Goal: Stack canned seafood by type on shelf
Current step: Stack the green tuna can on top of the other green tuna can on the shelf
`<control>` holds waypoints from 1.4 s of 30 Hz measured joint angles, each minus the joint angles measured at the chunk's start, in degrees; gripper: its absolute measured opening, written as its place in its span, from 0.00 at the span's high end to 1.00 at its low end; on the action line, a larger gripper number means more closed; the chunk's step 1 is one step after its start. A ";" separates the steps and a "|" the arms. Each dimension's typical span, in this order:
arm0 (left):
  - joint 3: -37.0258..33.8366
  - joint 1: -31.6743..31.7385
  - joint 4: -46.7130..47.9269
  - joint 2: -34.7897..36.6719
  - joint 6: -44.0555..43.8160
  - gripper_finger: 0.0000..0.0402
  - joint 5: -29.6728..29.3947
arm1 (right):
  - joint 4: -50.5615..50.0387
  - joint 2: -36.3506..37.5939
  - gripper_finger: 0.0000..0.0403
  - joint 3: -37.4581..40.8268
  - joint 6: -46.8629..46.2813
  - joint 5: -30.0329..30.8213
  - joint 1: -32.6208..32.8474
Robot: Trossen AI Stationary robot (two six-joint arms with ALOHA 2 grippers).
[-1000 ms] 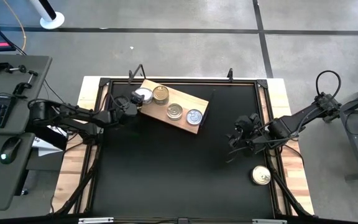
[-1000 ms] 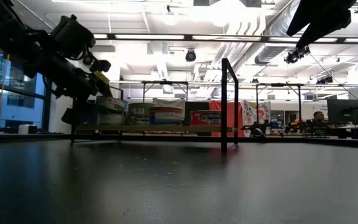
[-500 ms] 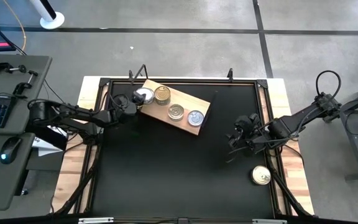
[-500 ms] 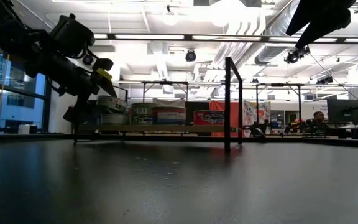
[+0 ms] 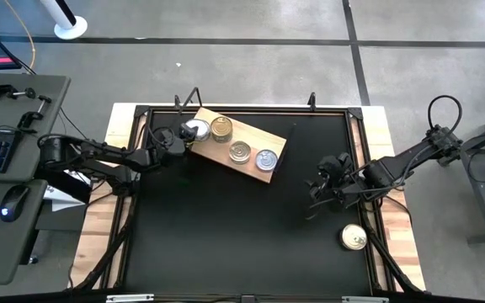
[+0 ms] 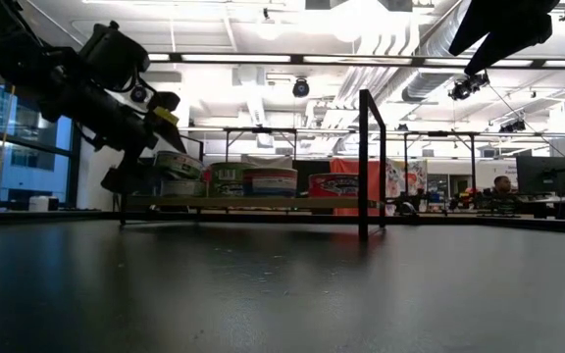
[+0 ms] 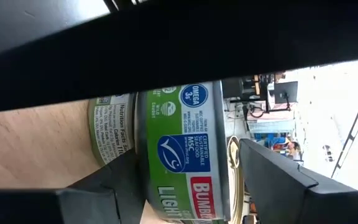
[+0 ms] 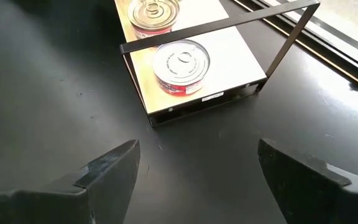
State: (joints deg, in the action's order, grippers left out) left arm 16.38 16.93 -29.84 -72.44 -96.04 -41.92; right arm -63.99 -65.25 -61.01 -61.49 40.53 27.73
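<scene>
Left pincer around silver-topped tin, on shelf end

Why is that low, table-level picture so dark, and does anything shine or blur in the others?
Low view: bright ceiling lights behind leave the left claw and the tins on the shelf as dim shapes, and the black table has a dull sheen. Right wrist view: the silver-topped tin glints. Left wrist view: the green tin is sharp, while the claw's fingers are soft.
</scene>
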 joint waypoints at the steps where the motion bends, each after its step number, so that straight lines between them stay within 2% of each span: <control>1: 0.00 0.00 -0.15 0.00 0.13 0.42 -0.05 | 0.00 -0.02 0.21 0.00 0.00 0.00 0.00; 7: 0.25 0.00 -0.96 0.04 0.48 0.27 0.37 | 0.02 0.00 0.21 0.00 0.00 0.00 0.01; 10: 0.55 0.14 -2.07 0.02 -2.17 0.22 1.63 | 0.03 0.00 0.21 0.00 0.00 0.00 0.01; 15: 0.72 0.47 -4.67 0.14 3.91 0.22 3.56 | 0.04 -0.02 0.21 0.00 -0.02 0.00 0.02; 19: 0.70 0.26 -4.68 0.20 4.80 0.22 4.41 | 0.09 -0.01 0.21 0.00 -0.09 0.00 0.00; 28: 0.80 0.42 -4.79 0.38 0.65 0.22 6.85 | 0.09 -0.01 0.21 0.00 -0.05 0.51 0.02; 35: 0.90 1.46 -4.56 0.46 -0.99 0.22 12.66 | 0.09 -0.01 0.21 0.00 -0.02 1.51 0.01; 42: 1.36 1.44 -1.45 0.46 -2.17 0.22 13.98 | 0.09 -0.02 0.21 0.00 -0.17 1.49 0.00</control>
State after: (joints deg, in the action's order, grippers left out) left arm 17.74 18.37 -31.29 -71.99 -98.21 -27.94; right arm -63.90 -65.28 -61.01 -61.67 42.02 27.73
